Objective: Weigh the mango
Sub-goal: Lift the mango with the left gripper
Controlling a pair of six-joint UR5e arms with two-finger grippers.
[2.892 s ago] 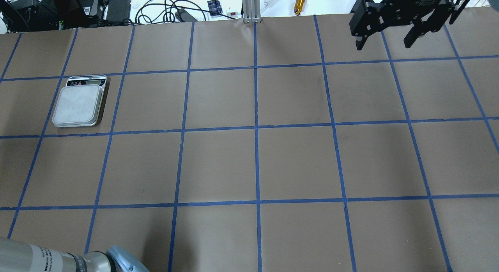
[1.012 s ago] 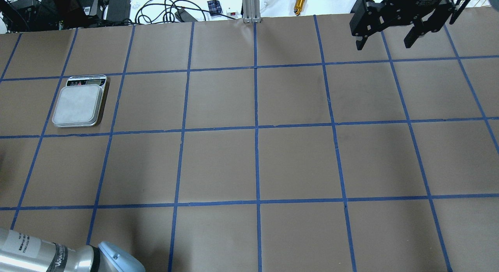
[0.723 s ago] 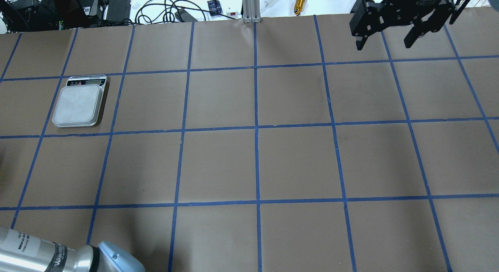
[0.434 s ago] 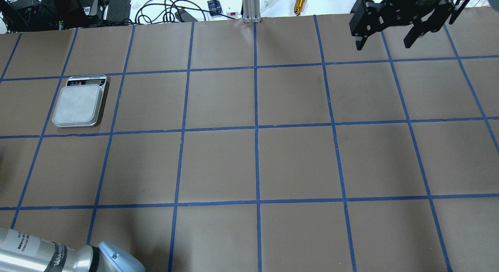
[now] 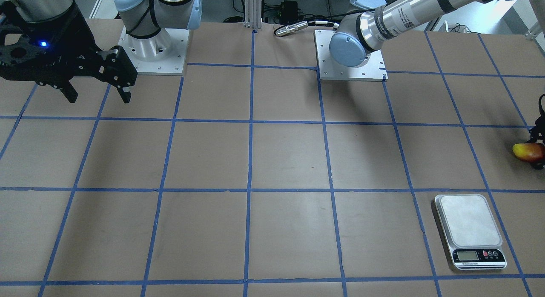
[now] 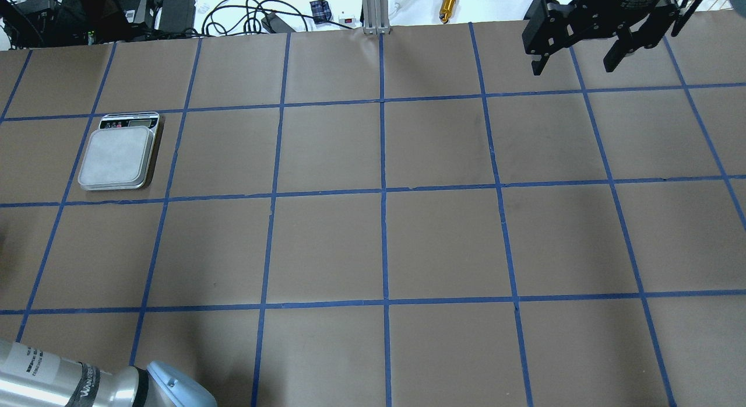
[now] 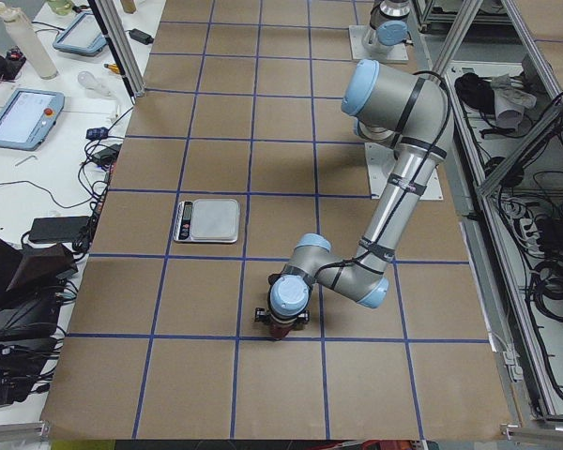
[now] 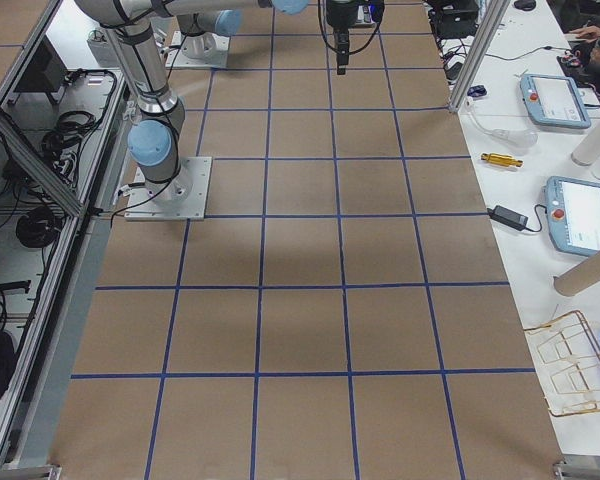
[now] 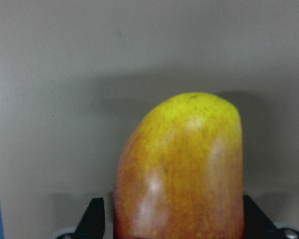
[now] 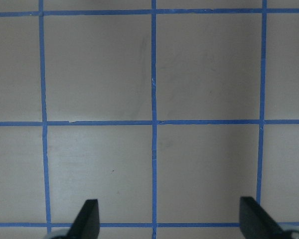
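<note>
Lying, apparently, on the brown paper table (image 5: pixel 289 156), upper right of the flat silver scale (image 5: pixel 468 222) in the front view, the mango (image 5: pixel 528 152) sits between the wide-spread fingers of the left gripper (image 9: pixel 173 221), seemingly unclamped; the right gripper (image 5: pixel 98 97) hangs spread and empty, upper left. Likely trouble: smooth, rounded, tapering skin slipping from a shallow pinch, or rolling off the scale.

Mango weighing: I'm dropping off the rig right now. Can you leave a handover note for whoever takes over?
Left gripper: open, fingers either side of the mango on the table's left end; not gripped yet.
Right gripper: open, empty, hovering over the far right corner.
Kitchen scale: platform bare.
Done: the approach. Left: close, lift, set the mango on the scale, read the display.
</note>
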